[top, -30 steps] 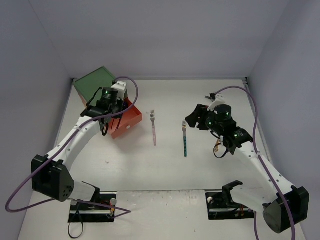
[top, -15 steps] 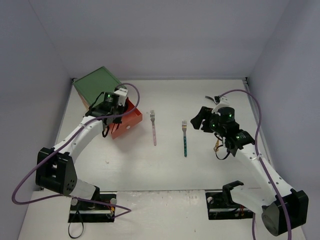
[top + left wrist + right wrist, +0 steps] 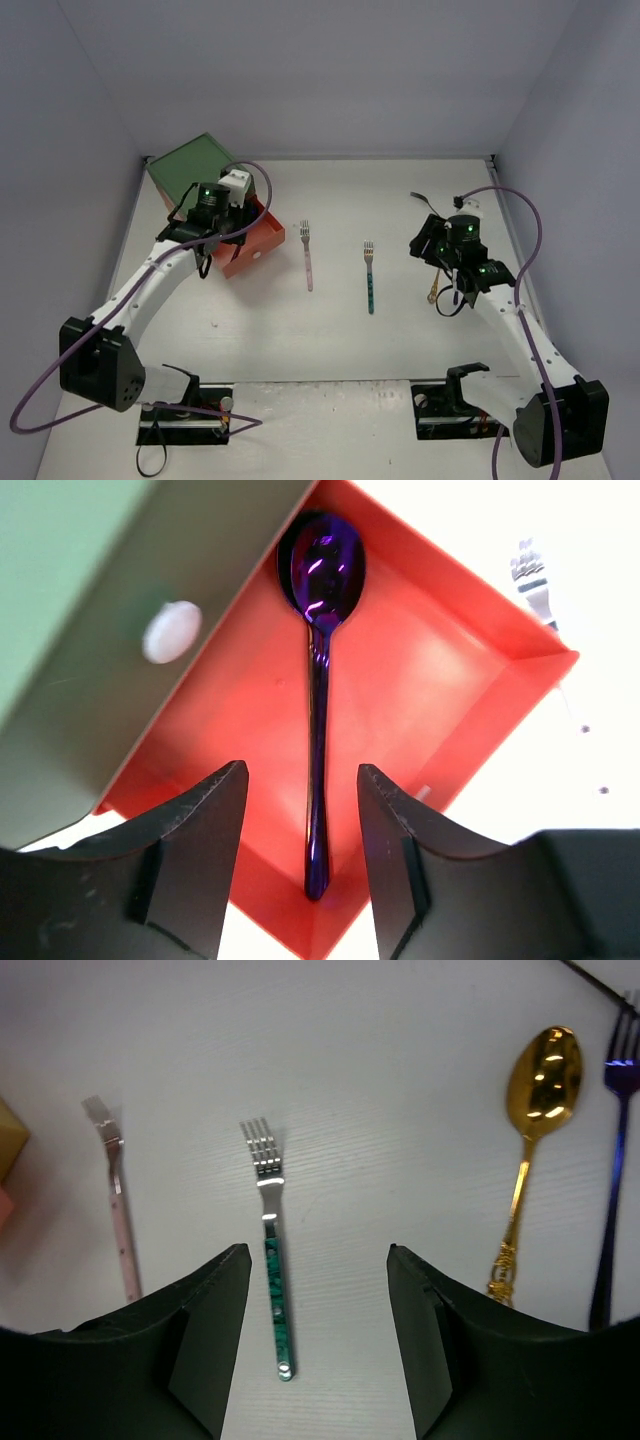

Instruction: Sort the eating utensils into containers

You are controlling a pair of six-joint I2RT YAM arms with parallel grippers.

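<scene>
The orange-red drawer (image 3: 440, 695) of the green-topped chest (image 3: 190, 160) stands pulled out. A purple spoon (image 3: 320, 680) lies in it, bowl towards the chest and handle end in the near corner. My left gripper (image 3: 302, 780) hovers over that handle, open, its fingers clear of the spoon on both sides. On the table lie a pink fork (image 3: 308, 258) and a teal-handled fork (image 3: 370, 278). My right gripper (image 3: 318, 1260) hangs open above the table just right of the teal fork (image 3: 275, 1300), holding nothing. A gold spoon (image 3: 525, 1160) and a dark blue fork (image 3: 612, 1160) lie further right.
The closed green drawer above the open one shows its white knob (image 3: 172, 632). The chest stands in the far left corner by the wall. The pink fork's head (image 3: 530, 575) lies just beyond the drawer's corner. The gold spoon (image 3: 433, 293) lies under my right arm.
My left gripper has opened and let the purple spoon go into the orange-red drawer. My right arm has drawn back to the right, away from the teal fork, jaws slightly narrower.
</scene>
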